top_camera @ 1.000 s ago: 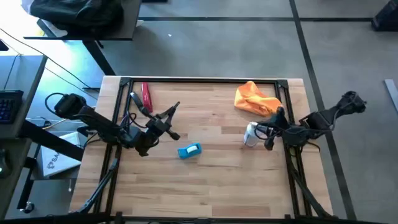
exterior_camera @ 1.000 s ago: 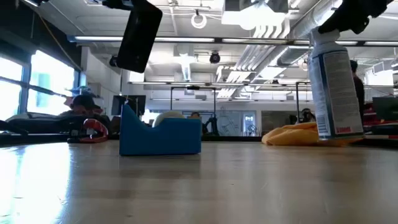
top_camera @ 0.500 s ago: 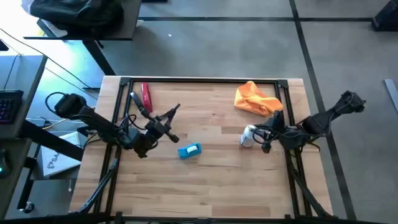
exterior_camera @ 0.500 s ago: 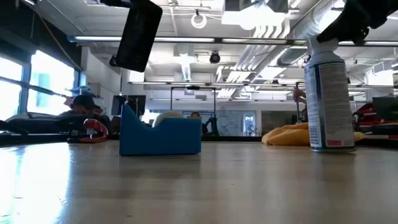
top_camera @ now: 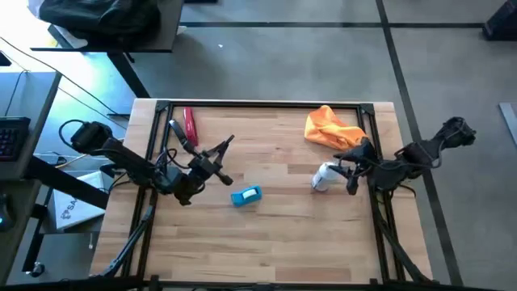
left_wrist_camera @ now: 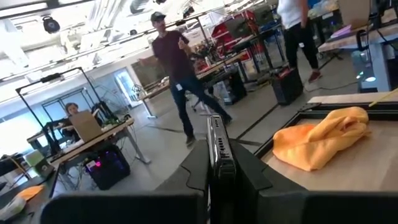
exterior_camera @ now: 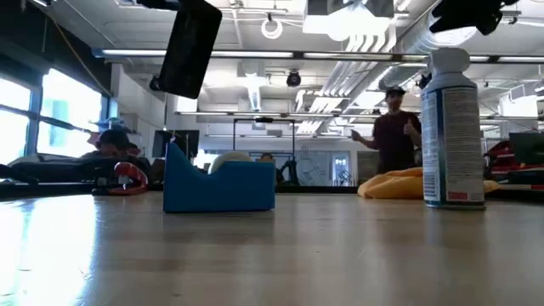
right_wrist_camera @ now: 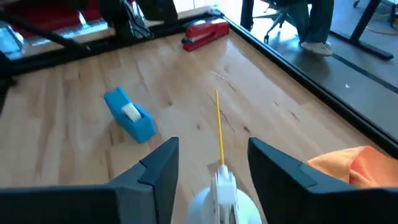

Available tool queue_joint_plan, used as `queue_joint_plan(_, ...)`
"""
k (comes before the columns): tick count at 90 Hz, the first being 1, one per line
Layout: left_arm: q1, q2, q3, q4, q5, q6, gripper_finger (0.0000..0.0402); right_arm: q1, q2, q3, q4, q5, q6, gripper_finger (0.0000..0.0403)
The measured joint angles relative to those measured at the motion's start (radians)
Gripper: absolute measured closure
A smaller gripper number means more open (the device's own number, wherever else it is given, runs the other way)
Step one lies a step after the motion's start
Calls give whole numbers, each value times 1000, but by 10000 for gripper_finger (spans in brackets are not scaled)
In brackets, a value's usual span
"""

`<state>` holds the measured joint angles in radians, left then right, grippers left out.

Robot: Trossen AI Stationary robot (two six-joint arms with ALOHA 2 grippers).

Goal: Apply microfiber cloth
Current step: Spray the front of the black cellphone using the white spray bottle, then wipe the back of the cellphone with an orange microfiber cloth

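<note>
Right gripper (top_camera: 343,171): released, fingers spread above the spray can (top_camera: 322,177) (upright). Left gripper (top_camera: 216,160): clenched on a black phone (exterior_camera: 189,47). Microfiber cloth (top_camera: 331,128): untouched at the table's far edge.

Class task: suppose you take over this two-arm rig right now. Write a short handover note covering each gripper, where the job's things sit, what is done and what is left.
Left gripper: shut on the flat black phone, held edge-up above the table's left half.
Right gripper: open, just above the white spray can, not gripping it; the can stands upright on the wooden table.
The soft, folded bright orange microfiber cloth lies bunched at the far right corner, untouched.
The blue block and the red stapler lie aside.
Done: can set down.
Left: pick up the cloth and probably wipe the phone with it.
</note>
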<state>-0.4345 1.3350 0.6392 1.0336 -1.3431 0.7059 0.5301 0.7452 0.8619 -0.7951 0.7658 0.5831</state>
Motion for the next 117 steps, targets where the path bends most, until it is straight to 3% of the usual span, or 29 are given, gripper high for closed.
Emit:
queue_joint_plan(9,0,0,0,-11,80,-49,390,-4,0,33,0,13,-16,225)
queue_joint_plan(26,35,0,-1,-63,370,-193,390,-96,0,88,-54,47,-2,220)
queue_joint_plan(37,65,0,-4,-79,460,-268,390,-207,-1,93,-91,35,-1,220)
queue_joint_plan(53,131,0,-23,-86,662,-407,390,-438,27,84,-174,-70,-8,220)
queue_joint_plan(75,199,0,-24,-142,742,-526,389,-831,142,84,-188,-285,-145,219)
queue_joint_plan(91,252,0,-24,-149,824,-714,390,-1095,299,83,-178,-488,-254,219)
queue_joint_plan(117,305,0,-56,-172,850,-837,389,-1255,596,83,-57,-667,-380,219)
